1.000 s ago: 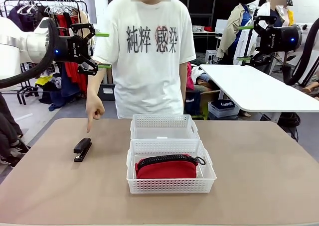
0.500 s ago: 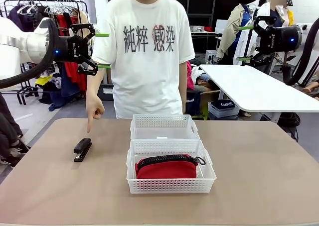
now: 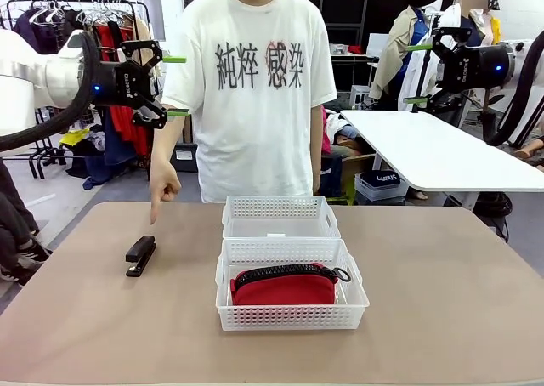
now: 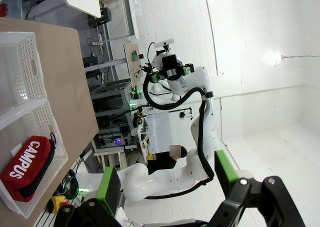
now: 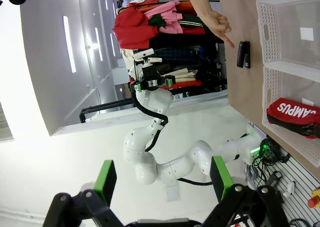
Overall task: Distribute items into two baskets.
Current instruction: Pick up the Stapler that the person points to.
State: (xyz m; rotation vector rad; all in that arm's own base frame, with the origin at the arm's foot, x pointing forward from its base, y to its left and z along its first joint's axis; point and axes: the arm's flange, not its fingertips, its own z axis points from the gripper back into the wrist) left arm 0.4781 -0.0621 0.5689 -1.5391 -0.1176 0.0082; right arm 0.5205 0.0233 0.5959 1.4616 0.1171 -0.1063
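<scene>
The red pouch (image 3: 284,286) with its black zipper lies in the nearer white basket (image 3: 291,318). Behind it stands the second basket (image 3: 280,218), with nothing inside. The small black stapler (image 3: 140,255) lies on the table to the left, and a person's hand (image 3: 162,190) points down at it. My left gripper (image 3: 174,86) hangs open high at the left, far above the table. High at the right, my right gripper (image 3: 416,73) is open too. The left wrist view shows the pouch (image 4: 27,159) in its basket (image 4: 31,117); the right wrist view shows the stapler (image 5: 243,54), the pouch (image 5: 295,117) and the pointing hand (image 5: 220,27).
The person in a white T-shirt (image 3: 253,88) stands at the far edge of the brown table (image 3: 442,301). A clothes rack (image 3: 76,29) stands behind at the left, a white table (image 3: 433,152) behind at the right.
The person has shifted slightly; the pointing hand stays over the stapler. Both arms are still.
</scene>
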